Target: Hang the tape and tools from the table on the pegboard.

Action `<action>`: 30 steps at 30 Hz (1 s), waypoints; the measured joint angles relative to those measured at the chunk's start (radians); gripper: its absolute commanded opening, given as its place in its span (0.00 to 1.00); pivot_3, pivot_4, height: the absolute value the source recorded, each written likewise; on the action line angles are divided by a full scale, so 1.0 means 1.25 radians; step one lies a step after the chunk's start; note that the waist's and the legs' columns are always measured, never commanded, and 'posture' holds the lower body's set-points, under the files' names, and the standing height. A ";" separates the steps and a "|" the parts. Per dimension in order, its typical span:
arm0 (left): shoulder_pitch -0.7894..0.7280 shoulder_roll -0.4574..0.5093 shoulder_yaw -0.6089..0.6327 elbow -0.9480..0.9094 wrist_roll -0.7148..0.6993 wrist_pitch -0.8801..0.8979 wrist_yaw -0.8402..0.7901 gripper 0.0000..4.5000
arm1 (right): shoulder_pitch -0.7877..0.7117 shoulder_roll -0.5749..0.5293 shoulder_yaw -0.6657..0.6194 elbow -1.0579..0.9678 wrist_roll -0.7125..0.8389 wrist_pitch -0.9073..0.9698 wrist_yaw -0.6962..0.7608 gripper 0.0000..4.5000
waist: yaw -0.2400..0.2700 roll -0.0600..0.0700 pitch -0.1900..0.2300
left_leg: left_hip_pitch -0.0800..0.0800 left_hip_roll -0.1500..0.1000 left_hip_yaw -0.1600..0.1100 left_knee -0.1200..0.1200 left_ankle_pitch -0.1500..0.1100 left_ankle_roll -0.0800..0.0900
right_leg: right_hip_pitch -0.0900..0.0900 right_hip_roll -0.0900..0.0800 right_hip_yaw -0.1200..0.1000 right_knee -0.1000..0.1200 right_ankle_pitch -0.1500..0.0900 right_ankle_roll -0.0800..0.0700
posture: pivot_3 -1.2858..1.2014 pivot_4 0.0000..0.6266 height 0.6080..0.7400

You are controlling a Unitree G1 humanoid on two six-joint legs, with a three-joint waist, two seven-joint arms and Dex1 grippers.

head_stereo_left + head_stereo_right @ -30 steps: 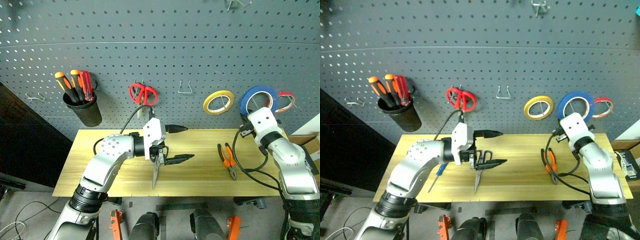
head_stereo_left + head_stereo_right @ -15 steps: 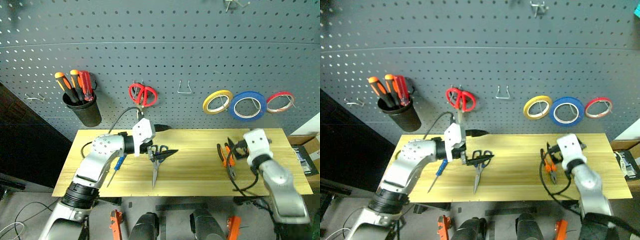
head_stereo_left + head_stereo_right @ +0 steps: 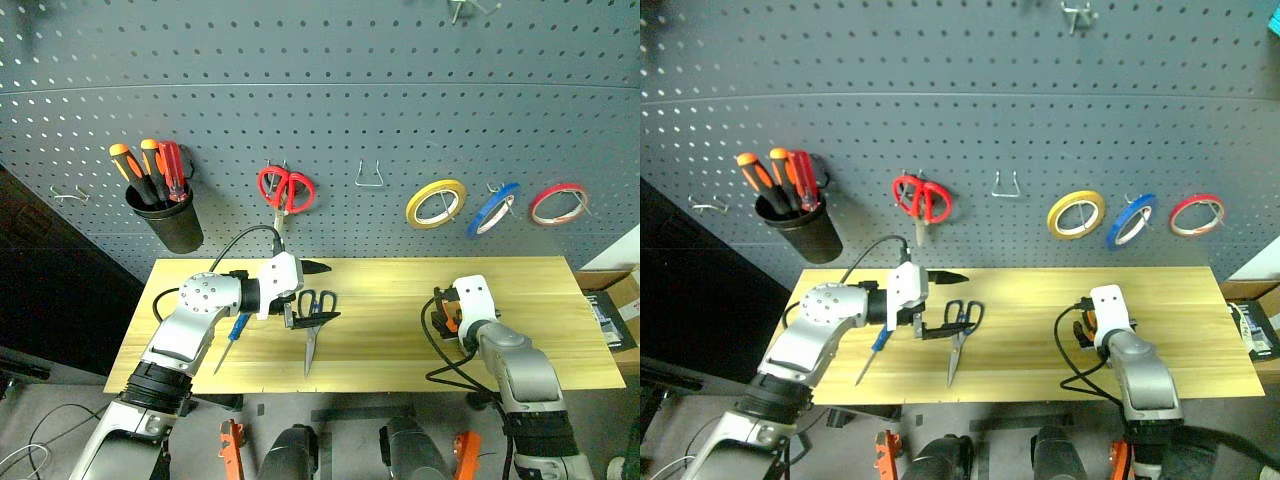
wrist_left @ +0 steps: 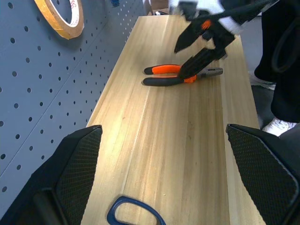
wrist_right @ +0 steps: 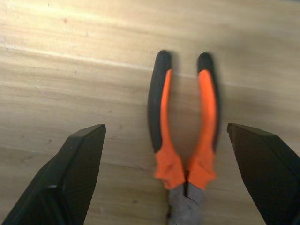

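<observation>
With the blue tape point(image 3: 492, 210) already on its hook, the step in hand looks like fetching the tools off the bench.

Pegboard point(image 3: 330, 90): dark grey panel behind the bench; it carries the blue tape between a yellow ring point(image 3: 436, 202) and a red ring point(image 3: 558, 203), red scissors point(image 3: 286, 187), a bare wire hook point(image 3: 371, 176) and a black cup point(image 3: 168, 222) of screwdrivers.

Bench point(image 3: 380, 340): light wood; three tools lie on it, none yet hung.

Left claw point(image 3: 312, 296): fingers spread wide and empty, held nearly level well above the bench.

Right claw point(image 4: 199, 44): fingers wide and empty, straddling the pliers from above, as the right wrist view shows.

Pliers point(image 5: 184, 140): flat on the bench toward its right end, handles slightly parted.

Screwdriver point(image 3: 234, 338): blue handle, lying left of the scissors, untouched.

Next move, as I judge it: the right claw drops the rest of the way and closes across both pliers handles, squarely enough that they do not twist, then lifts toward a free hook.
</observation>
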 measured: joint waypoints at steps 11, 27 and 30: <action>0.017 -0.002 0.000 -0.014 0.000 0.019 0.010 1.00 | -0.069 0.007 -0.035 0.172 0.043 0.005 -0.001 0.99 | -0.005 0.000 0.000 | 0.000 0.000 0.000 0.000 0.000 0.000 | 0.000 0.000 0.000 0.000 0.000 0.000 | 0.47 0.34 1.00; 0.048 -0.015 0.010 -0.059 -0.032 0.064 0.026 1.00 | -0.134 -0.020 -0.032 0.302 0.067 -0.079 0.015 0.57 | -0.017 -0.002 -0.001 | 0.001 0.001 0.000 0.001 0.000 0.000 | 0.001 0.001 0.000 0.001 0.000 0.000 | 0.47 0.34 1.00; 0.096 -0.002 0.039 -0.084 -0.051 0.076 0.032 1.00 | -0.086 -0.020 -0.003 0.220 0.058 -0.081 0.011 0.57 | -0.016 -0.001 -0.001 | 0.000 0.001 0.000 0.000 0.000 0.000 | -0.001 0.001 0.000 0.001 0.000 0.000 | 0.47 0.35 1.00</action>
